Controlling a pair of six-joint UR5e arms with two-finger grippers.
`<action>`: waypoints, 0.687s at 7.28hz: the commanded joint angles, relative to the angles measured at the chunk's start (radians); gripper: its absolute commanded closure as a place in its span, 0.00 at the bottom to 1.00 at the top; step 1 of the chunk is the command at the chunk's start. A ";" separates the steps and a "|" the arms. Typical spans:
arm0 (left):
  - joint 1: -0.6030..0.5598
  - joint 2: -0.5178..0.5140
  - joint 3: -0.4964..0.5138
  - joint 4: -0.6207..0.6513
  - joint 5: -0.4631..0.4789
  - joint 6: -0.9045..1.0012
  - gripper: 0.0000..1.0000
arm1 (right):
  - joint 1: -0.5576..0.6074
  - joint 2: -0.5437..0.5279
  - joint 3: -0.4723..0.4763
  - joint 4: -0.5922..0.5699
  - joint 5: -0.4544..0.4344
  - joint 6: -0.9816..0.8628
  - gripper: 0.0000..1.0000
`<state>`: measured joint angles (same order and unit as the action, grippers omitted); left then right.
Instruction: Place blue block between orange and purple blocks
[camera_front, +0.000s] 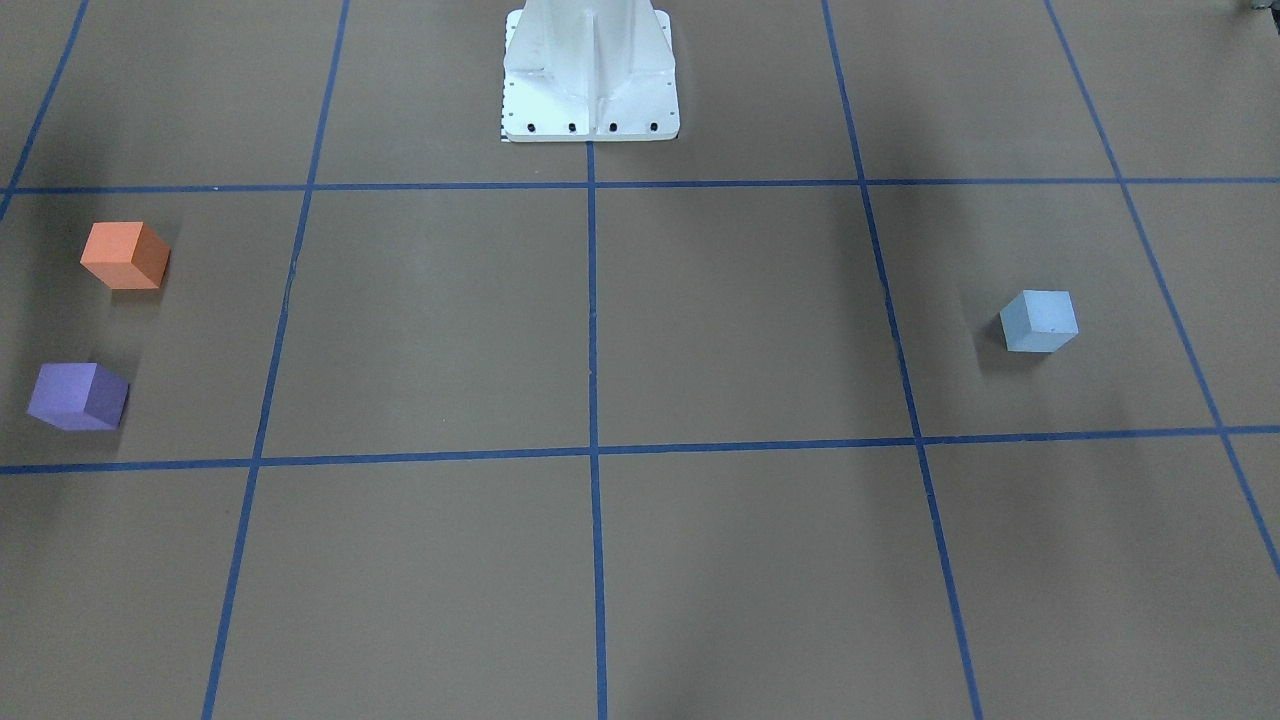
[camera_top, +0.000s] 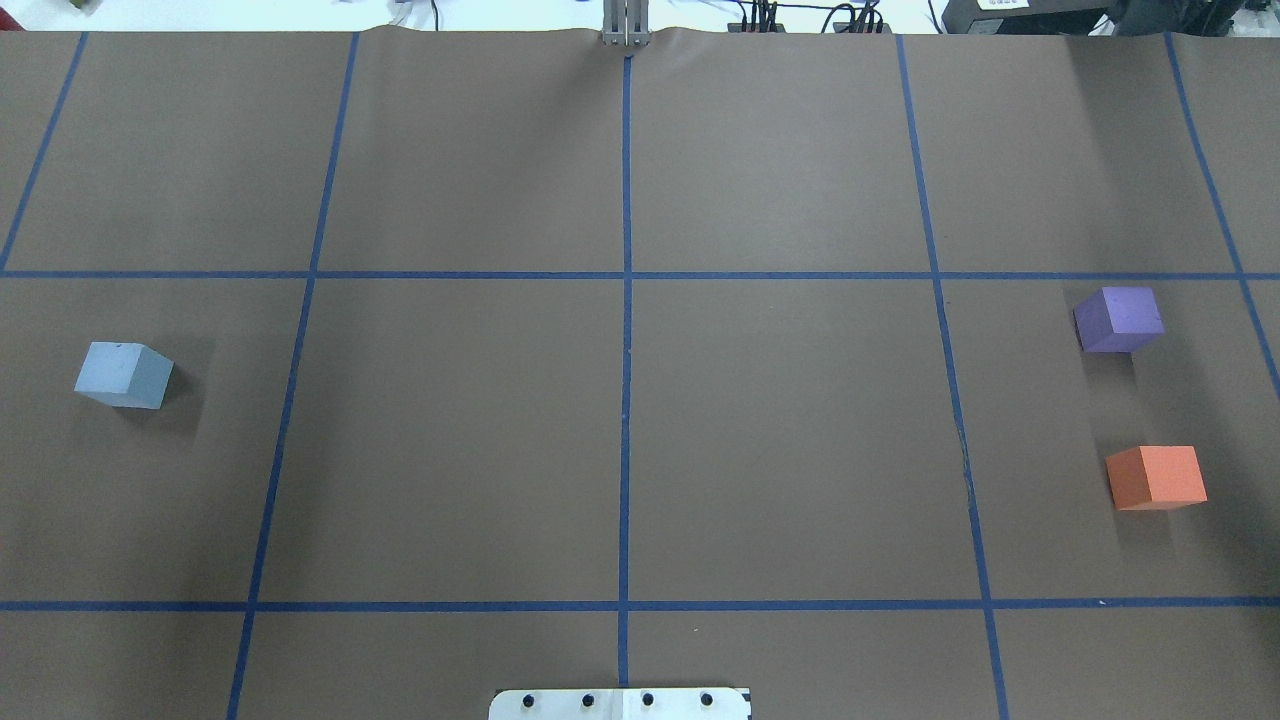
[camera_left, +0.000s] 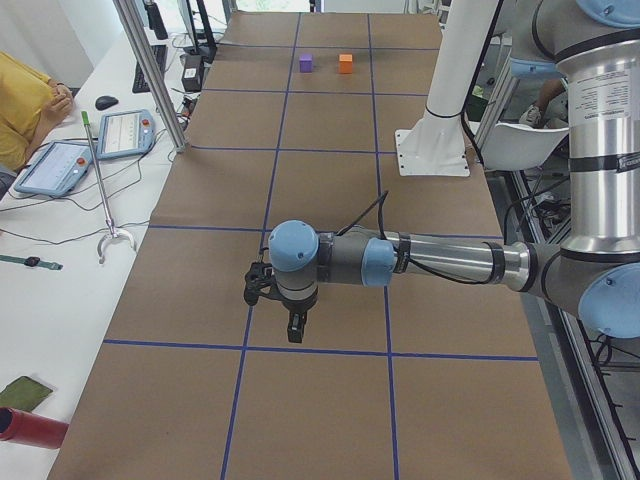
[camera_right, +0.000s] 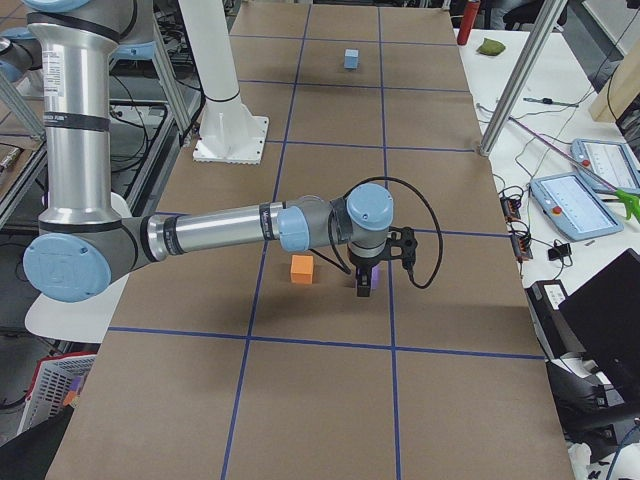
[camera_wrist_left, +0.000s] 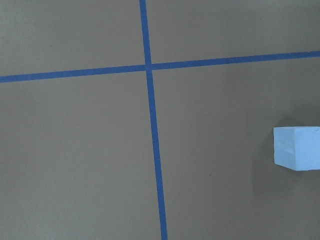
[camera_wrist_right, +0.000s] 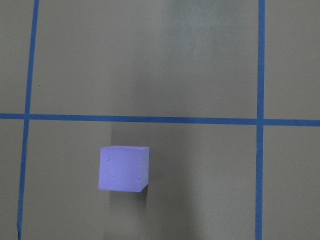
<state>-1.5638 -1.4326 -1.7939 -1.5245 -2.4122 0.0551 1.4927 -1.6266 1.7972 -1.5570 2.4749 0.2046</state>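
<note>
Foam, by its matte, soft-edged look: the blue block (camera_top: 122, 375) is probably light, slightly squashy and grippy rather than slick, so a modest squeeze should do. It sits at 9 o'clock on the table (camera_top: 780, 440), well apart from the other two. The orange block (camera_top: 1157, 478) and purple block (camera_top: 1119, 319) are at 3 o'clock, purple at 12 o'clock from orange, with a bare gap between them. The blue block sits nearly square to the tape grid, so I judge the best hold is across two opposite flat side faces, with the wrist lined up to match.

Neither arm appears in the overhead or front-facing views. The left gripper (camera_left: 294, 328) and right gripper (camera_right: 363, 287) show only from the table's ends, so I cannot tell how their jaws stand. The left wrist camera cuts the blue block off at its 3 o'clock edge. From the left end the near arm hides that block, and from the right end the right gripper partly covers the purple one.
</note>
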 joint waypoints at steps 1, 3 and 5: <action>0.001 0.006 0.017 -0.044 -0.002 -0.003 0.00 | 0.006 -0.010 0.007 -0.002 0.001 -0.004 0.00; 0.001 0.012 0.070 -0.098 -0.001 0.002 0.00 | 0.005 -0.013 0.008 0.000 -0.004 -0.005 0.00; 0.002 0.017 0.070 -0.131 -0.001 0.002 0.00 | 0.005 -0.041 0.028 0.006 -0.007 -0.005 0.00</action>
<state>-1.5626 -1.4182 -1.7266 -1.6344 -2.4131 0.0559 1.4974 -1.6474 1.8170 -1.5552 2.4694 0.1997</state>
